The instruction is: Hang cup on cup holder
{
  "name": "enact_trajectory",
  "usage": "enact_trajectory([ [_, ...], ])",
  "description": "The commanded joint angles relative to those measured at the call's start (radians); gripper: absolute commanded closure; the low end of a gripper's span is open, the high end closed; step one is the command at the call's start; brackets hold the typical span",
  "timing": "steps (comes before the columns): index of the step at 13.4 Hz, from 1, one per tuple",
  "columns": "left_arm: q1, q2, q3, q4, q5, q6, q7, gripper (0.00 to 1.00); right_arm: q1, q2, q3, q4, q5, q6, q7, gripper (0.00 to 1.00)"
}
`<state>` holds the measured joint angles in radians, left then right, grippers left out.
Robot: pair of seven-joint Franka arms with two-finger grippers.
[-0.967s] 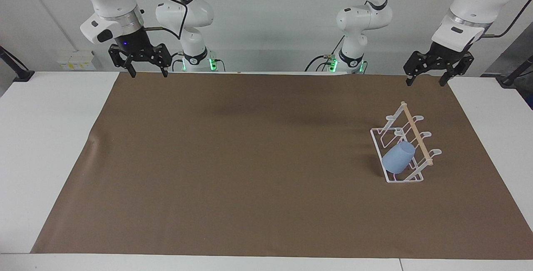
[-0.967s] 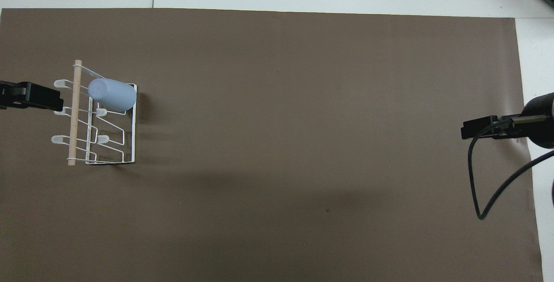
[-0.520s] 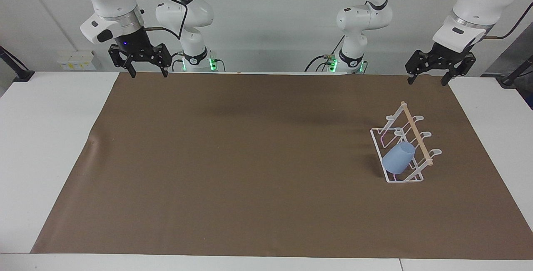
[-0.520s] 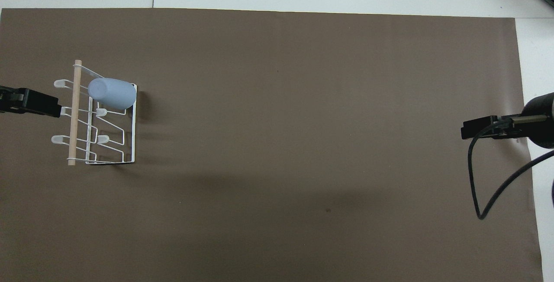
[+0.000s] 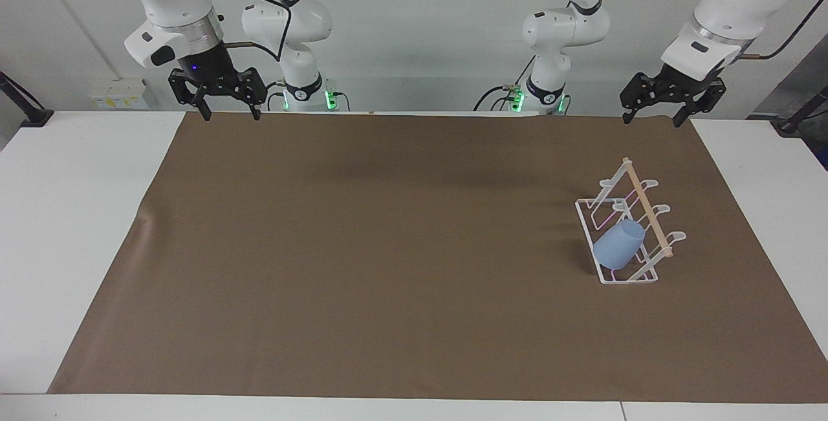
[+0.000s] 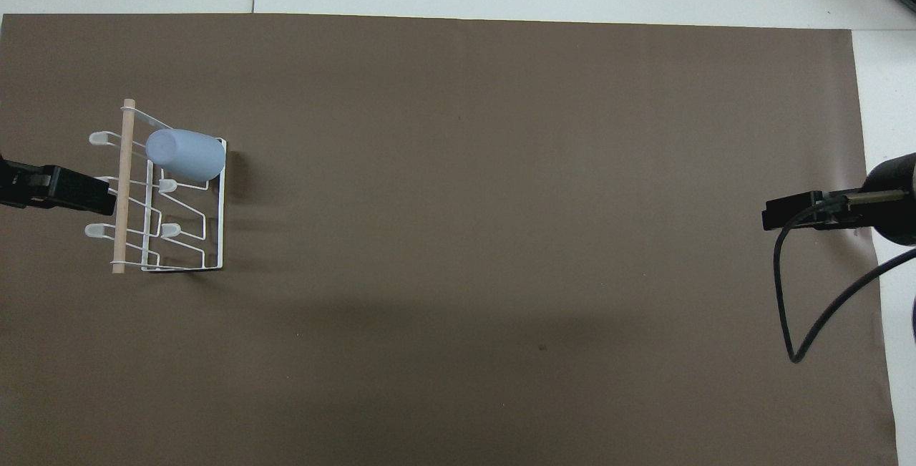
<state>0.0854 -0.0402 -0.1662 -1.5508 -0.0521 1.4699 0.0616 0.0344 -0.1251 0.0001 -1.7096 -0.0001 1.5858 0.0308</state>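
The light blue cup (image 5: 620,245) hangs tilted on a peg of the white wire cup holder (image 5: 598,227), at the holder's end farthest from the robots; it also shows in the overhead view (image 6: 186,154) on the holder (image 6: 215,237). The holder stands at the left arm's end of the table, its wooden rod (image 5: 645,206) on top. My left gripper (image 5: 652,115) is open and empty, raised over the mat by the cup holder. My right gripper (image 5: 228,110) is open and empty, raised and waiting at the right arm's end.
A brown mat (image 5: 388,246) covers most of the white table (image 5: 77,214). The right arm's black cable (image 6: 787,294) loops over the mat's edge. The left gripper's tip (image 6: 71,190) shows beside the holder in the overhead view.
My left gripper has moved slightly toward the robots, staying raised by the holder. The cup, the holder and the right arm have not moved.
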Motion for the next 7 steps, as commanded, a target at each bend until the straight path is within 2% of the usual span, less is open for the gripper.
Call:
enact_trajectory([
  [1,-0.01,-0.02,0.014,-0.021,-0.031,-0.01,0.012,0.0,-0.008,-0.022,0.001,-0.019,0.022,-0.006,0.012,0.0],
  [4,-0.018,-0.021,0.011,-0.022,0.058,-0.007,0.053,0.0,-0.008,-0.022,0.001,-0.019,0.022,-0.006,0.012,0.0],
  [7,-0.004,-0.021,0.011,-0.022,0.055,0.0,0.044,0.0,-0.008,-0.022,0.001,-0.019,0.022,-0.006,0.012,0.0],
])
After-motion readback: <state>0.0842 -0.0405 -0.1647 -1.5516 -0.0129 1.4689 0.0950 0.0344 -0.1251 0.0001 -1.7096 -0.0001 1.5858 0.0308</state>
